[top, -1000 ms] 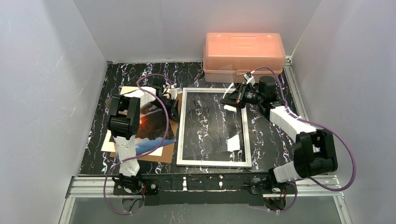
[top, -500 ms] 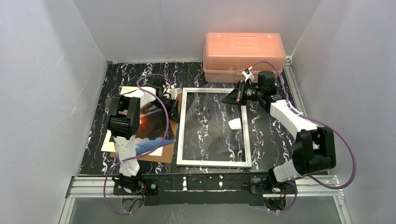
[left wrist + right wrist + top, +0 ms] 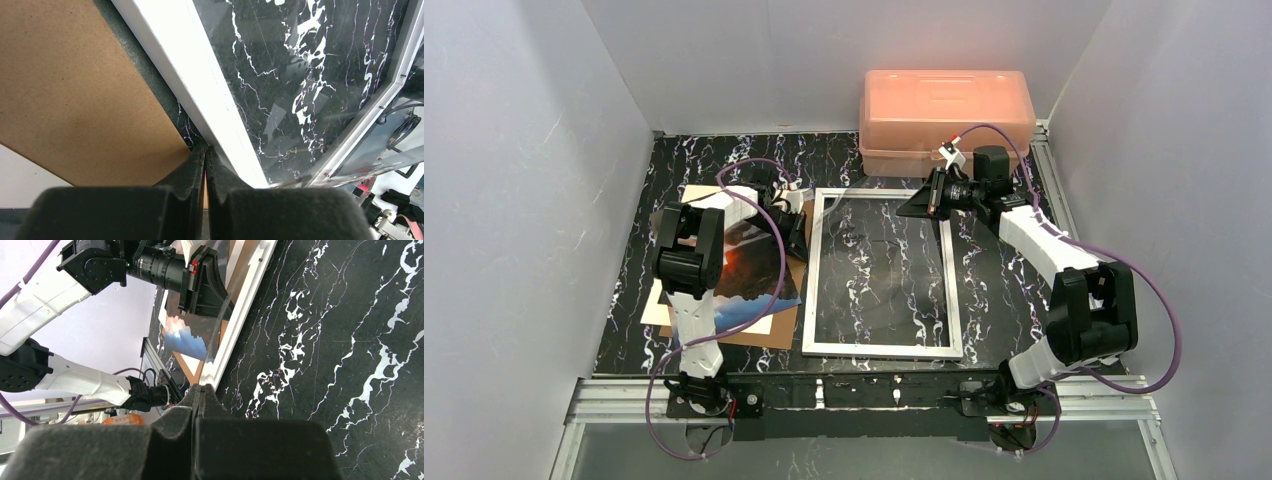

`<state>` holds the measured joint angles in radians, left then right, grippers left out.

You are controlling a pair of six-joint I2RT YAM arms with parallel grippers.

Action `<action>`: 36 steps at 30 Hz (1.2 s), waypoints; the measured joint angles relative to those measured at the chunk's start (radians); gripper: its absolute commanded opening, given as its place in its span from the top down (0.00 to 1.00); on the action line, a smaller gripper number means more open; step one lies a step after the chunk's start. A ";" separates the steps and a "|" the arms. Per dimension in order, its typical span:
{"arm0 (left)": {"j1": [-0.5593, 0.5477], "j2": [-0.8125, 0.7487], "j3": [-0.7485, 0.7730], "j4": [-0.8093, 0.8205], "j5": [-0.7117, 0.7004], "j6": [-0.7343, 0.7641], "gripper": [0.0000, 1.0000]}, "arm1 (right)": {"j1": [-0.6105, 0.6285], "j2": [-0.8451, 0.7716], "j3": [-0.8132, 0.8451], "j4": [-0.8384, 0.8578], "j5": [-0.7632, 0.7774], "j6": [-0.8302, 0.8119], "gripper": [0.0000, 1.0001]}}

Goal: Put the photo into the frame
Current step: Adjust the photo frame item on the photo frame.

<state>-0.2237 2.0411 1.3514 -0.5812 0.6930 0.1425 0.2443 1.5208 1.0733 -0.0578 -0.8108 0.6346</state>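
Note:
The white frame (image 3: 879,349) lies flat mid-table, marble showing through its opening. My right gripper (image 3: 921,206) hovers over the frame's far right corner, shut on the thin clear pane (image 3: 220,335), whose edge runs up from the jaws (image 3: 201,386) and stands tilted above the frame. The photo (image 3: 746,272), dark clouds with an orange glow, rests on the brown board (image 3: 729,333) left of the frame, partly under my left arm. My left gripper (image 3: 798,238) is shut, its tips (image 3: 205,148) down on the table between the board (image 3: 75,90) and the frame's left rail (image 3: 200,75).
A pink plastic box (image 3: 946,118) stands at the back right, just behind the right gripper. A white sheet (image 3: 656,306) peeks from under the photo. Grey walls enclose the table on three sides.
The right gripper has shifted only slightly with the pane; the bright reflections seen over the frame's right side have gone. The left arm has not moved.

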 measured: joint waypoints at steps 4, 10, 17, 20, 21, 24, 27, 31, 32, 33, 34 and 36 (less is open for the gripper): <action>0.000 0.000 0.000 0.000 0.000 0.000 1.00 | 0.000 -0.001 -0.013 0.016 0.004 0.039 0.99; 0.002 0.000 0.000 -0.006 0.001 -0.002 1.00 | -0.001 -0.007 -0.024 0.027 0.025 0.138 0.98; 0.019 -0.002 0.024 -0.043 0.010 -0.005 1.00 | -0.001 -0.009 0.029 -0.182 0.104 0.090 0.74; 0.025 -0.008 0.024 -0.056 0.011 -0.005 1.00 | -0.001 -0.007 0.036 -0.306 0.147 0.031 0.65; 0.026 -0.009 0.024 -0.058 0.011 -0.006 1.00 | -0.001 -0.005 0.036 -0.337 0.159 0.015 0.62; 0.031 -0.019 0.024 -0.066 0.011 -0.010 1.00 | -0.001 -0.004 0.038 -0.449 0.204 -0.041 0.62; 0.032 -0.024 0.024 -0.070 0.011 -0.013 1.00 | -0.001 0.000 0.058 -0.488 0.211 -0.058 0.74; 0.032 -0.029 0.024 -0.071 0.011 -0.024 1.00 | -0.001 0.004 0.120 -0.522 0.214 -0.065 0.63; 0.032 -0.029 0.024 -0.071 0.011 -0.027 1.00 | -0.001 0.004 0.139 -0.532 0.213 -0.066 0.62; 0.032 -0.029 0.025 -0.073 0.011 -0.033 1.00 | -0.001 0.004 0.159 -0.541 0.213 -0.067 0.62; 0.032 -0.029 0.026 -0.076 0.011 -0.040 1.00 | -0.001 0.004 0.179 -0.550 0.213 -0.070 0.65; 0.034 -0.029 0.031 -0.080 0.014 -0.055 1.00 | -0.001 0.004 0.216 -0.574 0.214 -0.077 0.87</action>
<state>-0.1898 2.0117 1.3827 -0.6613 0.7067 0.0879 0.2436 1.5249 1.2892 -0.6319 -0.5964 0.5575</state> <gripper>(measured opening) 0.007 0.356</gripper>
